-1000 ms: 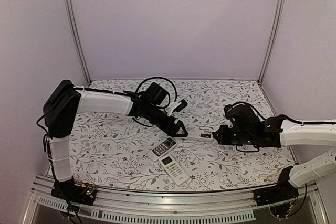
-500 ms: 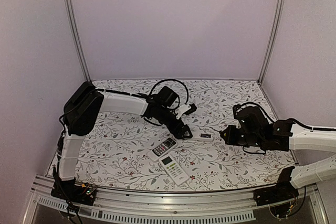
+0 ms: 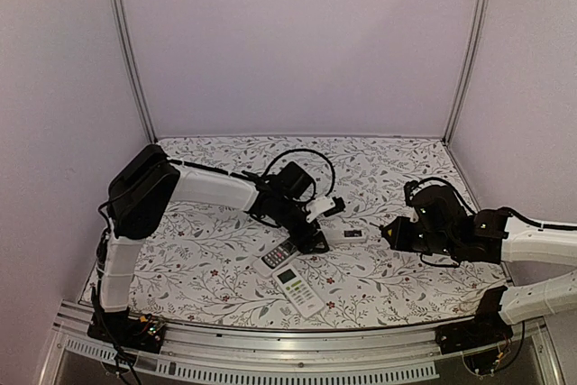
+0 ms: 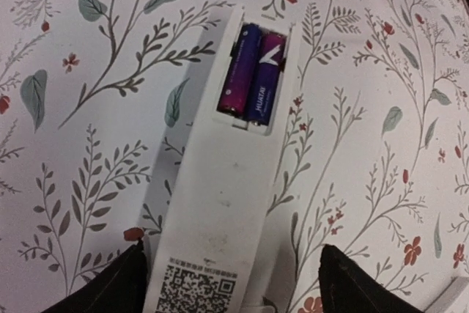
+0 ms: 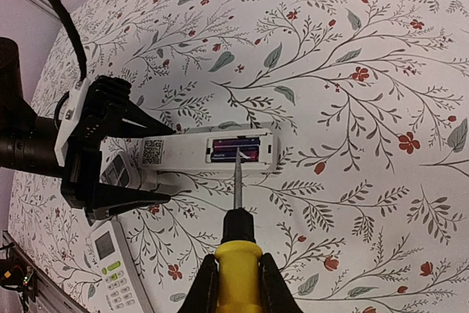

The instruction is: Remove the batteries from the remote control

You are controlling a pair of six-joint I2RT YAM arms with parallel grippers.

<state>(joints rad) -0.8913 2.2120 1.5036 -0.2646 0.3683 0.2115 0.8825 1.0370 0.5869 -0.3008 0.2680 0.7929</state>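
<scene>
A white remote control [image 4: 220, 203] lies face down with its battery bay uncovered. Two batteries [image 4: 253, 78], purple and dark blue, sit side by side in the bay. My left gripper [image 4: 231, 276] is open and straddles the remote's QR-code end, with a clear gap on the right side. In the right wrist view the remote [image 5: 183, 154] lies crosswise and my right gripper [image 5: 236, 284] is shut on a yellow-handled screwdriver [image 5: 236, 262]. Its metal tip hangs at the batteries [image 5: 236, 149]. From above, the left gripper [image 3: 315, 239] and right gripper [image 3: 389, 232] face each other across the remote [image 3: 347, 234].
Two more remotes lie keypad-up near the front: a dark-keyed one [image 3: 282, 252] and a white one with a screen [image 3: 299, 290]. The floral tablecloth [image 3: 207, 250] covers the table. Walls and metal posts [image 3: 126, 51] close in the back and sides.
My left arm has come down, bringing its gripper around the remote's near end. My right gripper with the screwdriver has drawn back a little to the right.
</scene>
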